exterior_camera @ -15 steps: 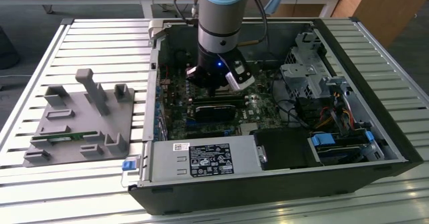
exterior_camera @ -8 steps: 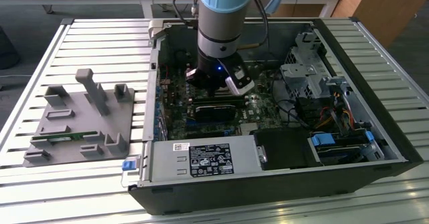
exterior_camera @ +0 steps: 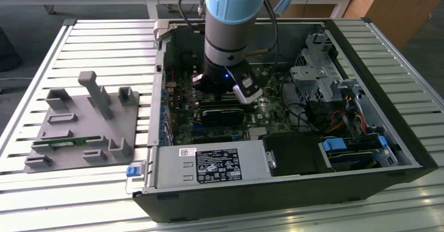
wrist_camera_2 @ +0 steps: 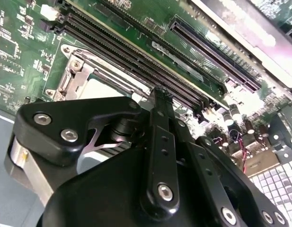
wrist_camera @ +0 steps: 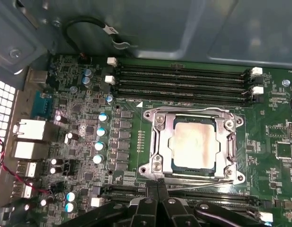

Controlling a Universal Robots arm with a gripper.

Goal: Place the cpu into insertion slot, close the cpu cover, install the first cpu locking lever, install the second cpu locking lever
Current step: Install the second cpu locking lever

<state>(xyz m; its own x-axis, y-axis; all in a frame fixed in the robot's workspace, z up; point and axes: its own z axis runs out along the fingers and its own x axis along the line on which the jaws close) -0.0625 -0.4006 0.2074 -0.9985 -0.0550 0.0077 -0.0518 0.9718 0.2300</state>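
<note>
Gripper [wrist_camera: 157, 185] with fingers pinched together and empty sits at the lower edge of the cpu cover [wrist_camera: 161, 137], frame centre-right in the first wrist view, cpu [wrist_camera: 194, 141] already seated beneath; I'd press the thin lever [wrist_camera: 202, 183] down slowly.

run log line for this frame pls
cpu: seated in insertion slot | cpu cover: closed | gripper: jaws together at the socket's edge, holding nothing

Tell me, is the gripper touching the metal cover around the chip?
Cannot tell. In the first wrist view the gripper tips meet the cover's edge, but contact is unclear.
</note>
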